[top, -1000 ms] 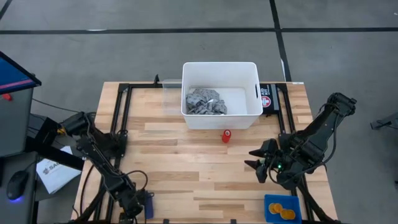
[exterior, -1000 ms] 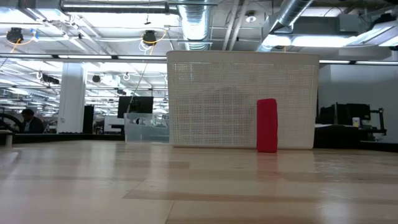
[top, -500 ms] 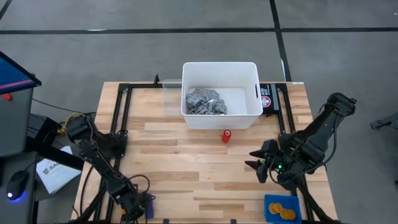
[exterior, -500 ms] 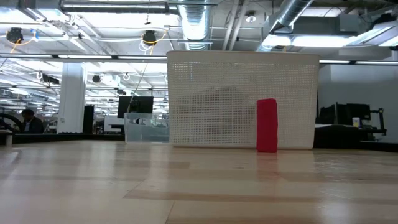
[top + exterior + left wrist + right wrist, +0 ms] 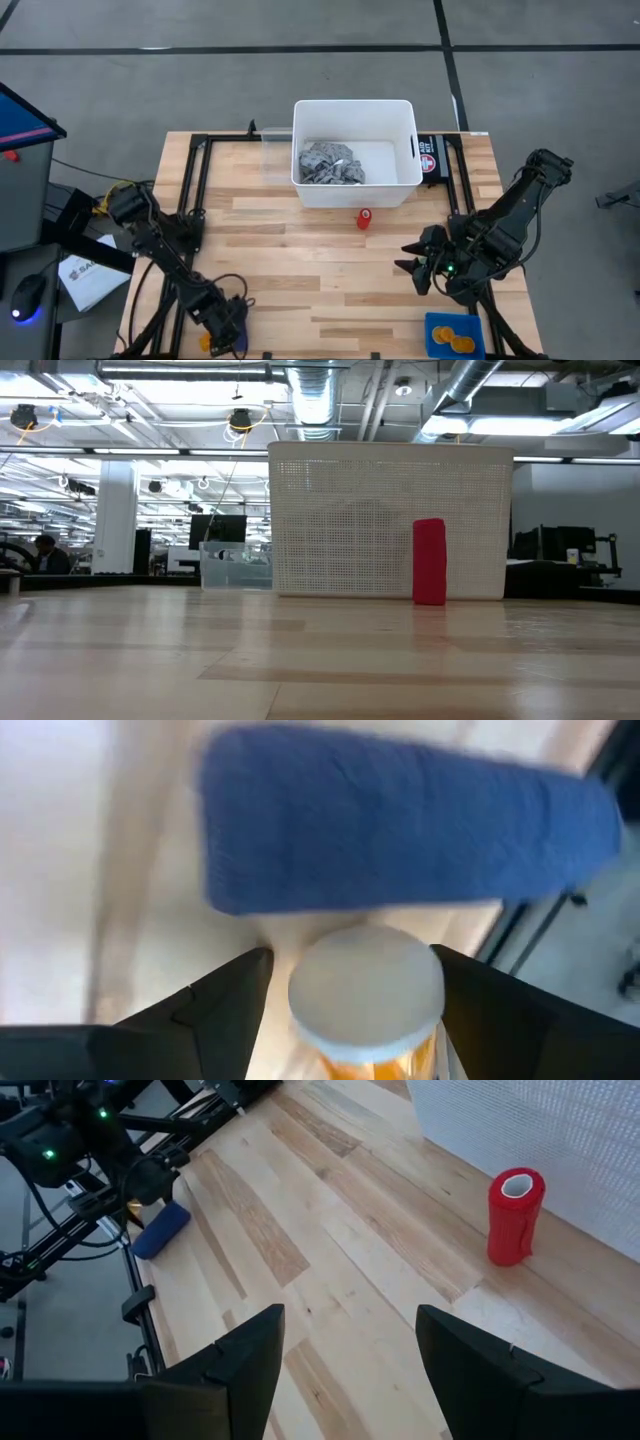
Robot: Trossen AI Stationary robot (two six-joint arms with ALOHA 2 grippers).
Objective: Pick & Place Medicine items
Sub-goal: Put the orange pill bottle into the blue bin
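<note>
1 orange pill bottle (image 5: 368,1005) with a white cap lies on its side between the 2 dark fingers (image 5: 215,1010) of the left gripper (image 5: 222,332), at the near left corner of the wooden table (image 5: 300,280). The fingers flank the bottle on both sides, but whether they press on it cannot be told. A blue pad (image 5: 400,820) lies just beyond the bottle, close to the table's edge.

Farther out, a small red cylinder (image 5: 365,218) stands upright on the table, just in front of the near wall of the white bin (image 5: 355,152). A grey rag (image 5: 330,163) lies crumpled inside the bin.

The right gripper (image 5: 412,262) waits over the right side of the table, its fingers spread apart and holding nothing, pointing toward the table's middle. At the near right corner a blue tray (image 5: 455,336) holds 2 orange round things.
</note>
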